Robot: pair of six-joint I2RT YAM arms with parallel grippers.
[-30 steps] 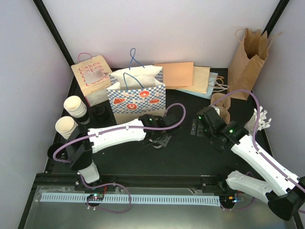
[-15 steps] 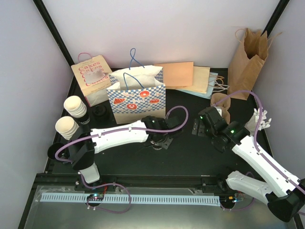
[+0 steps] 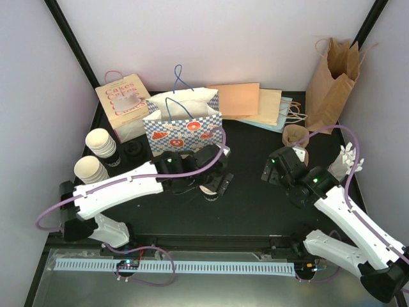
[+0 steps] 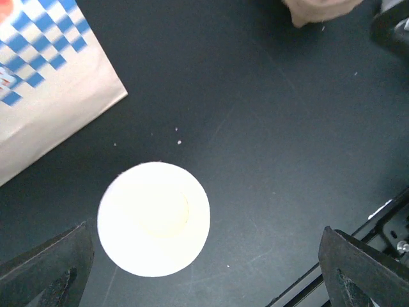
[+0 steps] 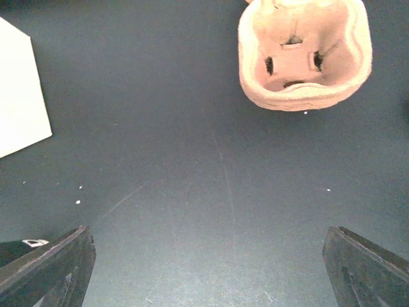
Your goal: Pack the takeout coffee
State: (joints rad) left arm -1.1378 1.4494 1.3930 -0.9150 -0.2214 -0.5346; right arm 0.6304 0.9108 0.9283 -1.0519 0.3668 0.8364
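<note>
— Where's the coffee cup?
— One cream paper cup [image 4: 153,227] stands on the black tabletop [image 4: 287,128], near the blue-checked bag [image 4: 45,83]. It sits between the left jaws, closer to one side.
— Are they gripping it?
— No, they're spread wide and hold nothing. More cups [image 3: 101,142] are stacked by the tabletop's left edge.
— And the right jaws?
— Spread wide too, grasping nothing, above bare tabletop near a pulp cup carrier [image 5: 305,54].
</note>
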